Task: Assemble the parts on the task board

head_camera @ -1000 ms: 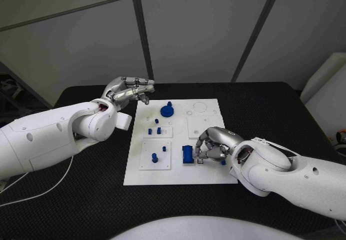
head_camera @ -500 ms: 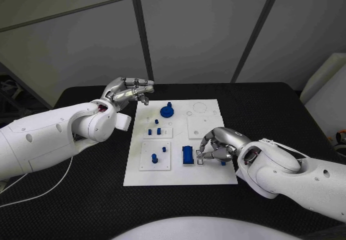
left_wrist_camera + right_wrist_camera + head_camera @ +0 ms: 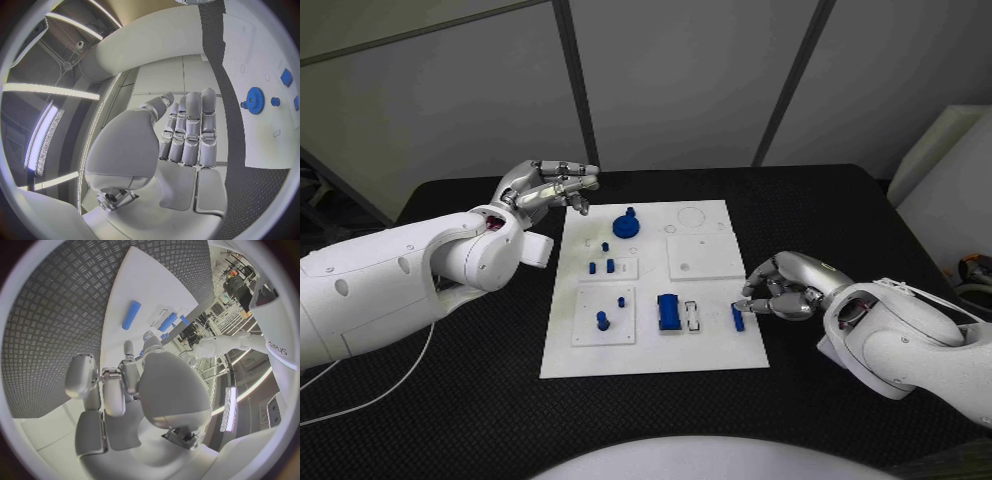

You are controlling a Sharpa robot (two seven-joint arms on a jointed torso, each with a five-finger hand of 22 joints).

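Nearest the camera, the right robot hand (image 3: 788,288) sits just off the right edge of the task board (image 3: 711,345), fingers curled in together with nothing in them as far as I can see. Right beside its fingertips a small blue bar (image 3: 737,318) lies flat on the board, apart from the hand. A bit further left there's a chunkier blue block (image 3: 669,313) next to a white slot, and short blue pegs (image 3: 602,320) standing in a raised square. Further back, a blue gear (image 3: 627,226) sits on the board. The left robot hand (image 3: 548,185) hovers over the black desk (image 3: 473,400) past the board's far left corner, fingers loosely bent, holding nothing.
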